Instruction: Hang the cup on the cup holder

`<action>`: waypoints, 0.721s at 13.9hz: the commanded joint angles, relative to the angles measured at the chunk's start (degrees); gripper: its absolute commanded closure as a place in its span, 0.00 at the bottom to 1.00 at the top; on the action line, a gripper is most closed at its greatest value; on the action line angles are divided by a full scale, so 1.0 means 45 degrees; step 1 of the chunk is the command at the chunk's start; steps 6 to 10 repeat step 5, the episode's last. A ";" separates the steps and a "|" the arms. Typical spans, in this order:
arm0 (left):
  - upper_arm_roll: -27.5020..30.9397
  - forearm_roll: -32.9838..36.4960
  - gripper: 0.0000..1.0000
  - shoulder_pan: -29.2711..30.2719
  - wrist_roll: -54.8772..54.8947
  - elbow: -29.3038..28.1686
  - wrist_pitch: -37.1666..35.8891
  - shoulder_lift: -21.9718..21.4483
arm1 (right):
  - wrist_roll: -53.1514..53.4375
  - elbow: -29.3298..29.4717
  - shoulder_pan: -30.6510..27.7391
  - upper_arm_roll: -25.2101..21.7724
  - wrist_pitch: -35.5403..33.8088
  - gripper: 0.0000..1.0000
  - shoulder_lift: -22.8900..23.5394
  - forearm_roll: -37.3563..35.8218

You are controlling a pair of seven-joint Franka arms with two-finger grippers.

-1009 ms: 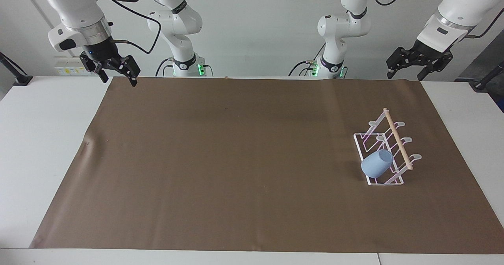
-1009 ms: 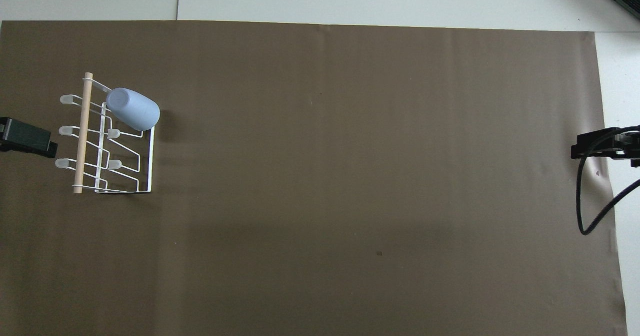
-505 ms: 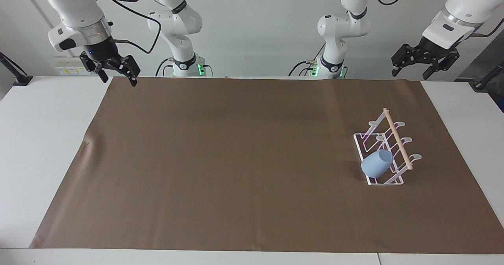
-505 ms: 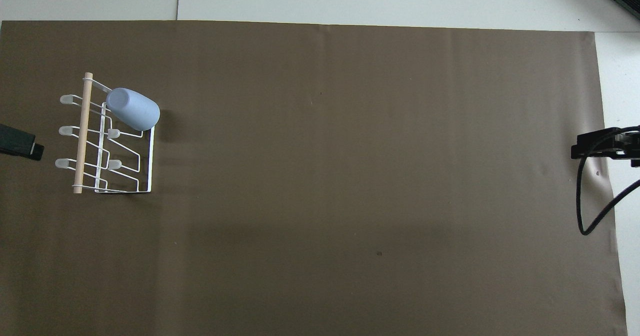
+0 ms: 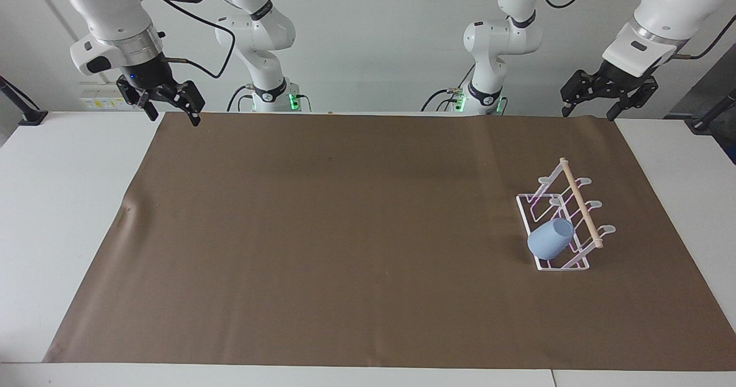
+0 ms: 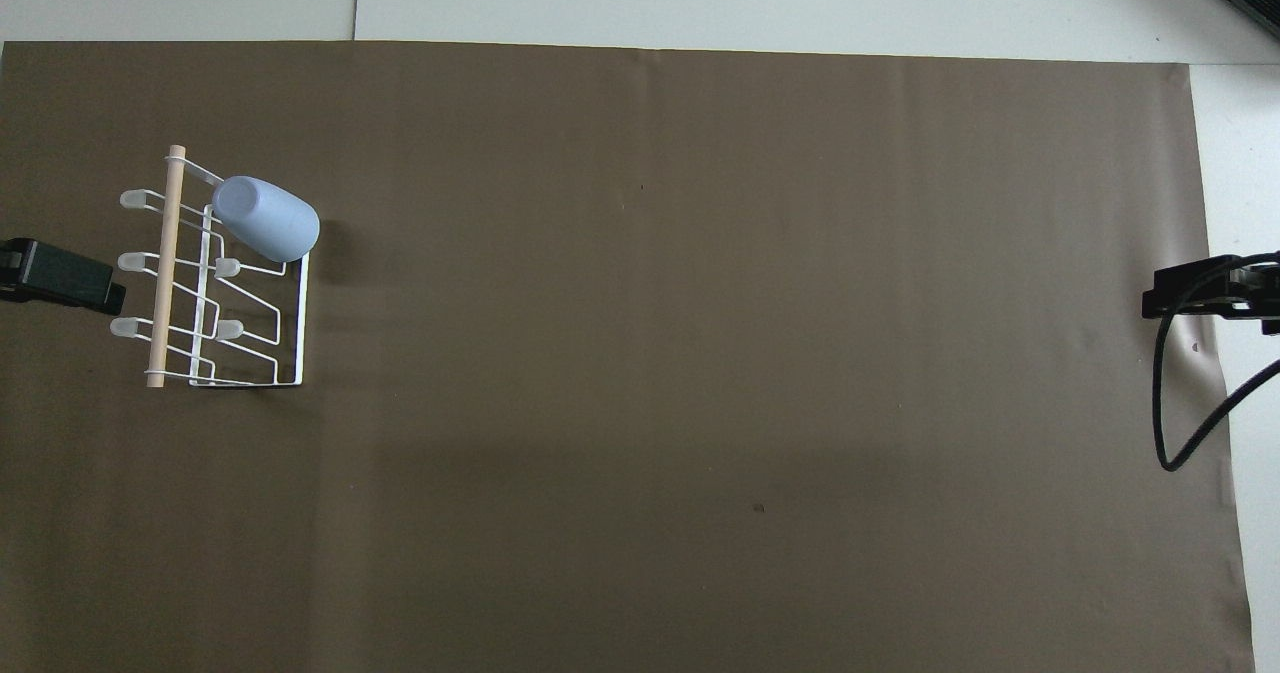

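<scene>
Cup: cup [image 5: 551, 245] hangs tilted on a prong of the rack [image 5: 566, 217], toward the left arm's end of the mat [image 5: 345, 232].
Facing view only: both raised grippers in full, fingers apart, holding nothing.
Change: left gripper [image 5: 592, 110] has shifted slightly; right gripper [image 5: 172, 114] unmoved.
Room: mat's middle is open.

You see the light-blue cup [image 5: 550, 238] hanging tilted on a prong of the white wire cup holder [image 5: 566, 217], at the holder's end farthest from the robots.
</scene>
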 commanded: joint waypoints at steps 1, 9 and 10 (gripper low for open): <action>0.0135 0.0166 0.00 -0.0171 -0.0133 -0.0959 0.0559 -0.0683 | -0.0110 -0.0189 -0.0079 0.0041 0.0014 0.00 -0.0245 0.0128; 0.0135 0.0166 0.00 -0.0151 -0.0133 -0.0959 0.0558 -0.0683 | -0.0110 -0.0189 -0.0079 0.0041 0.0014 0.00 -0.0245 0.0127; 0.0135 0.0166 0.00 -0.0151 -0.0133 -0.0959 0.0558 -0.0683 | -0.0110 -0.0189 -0.0079 0.0041 0.0014 0.00 -0.0245 0.0127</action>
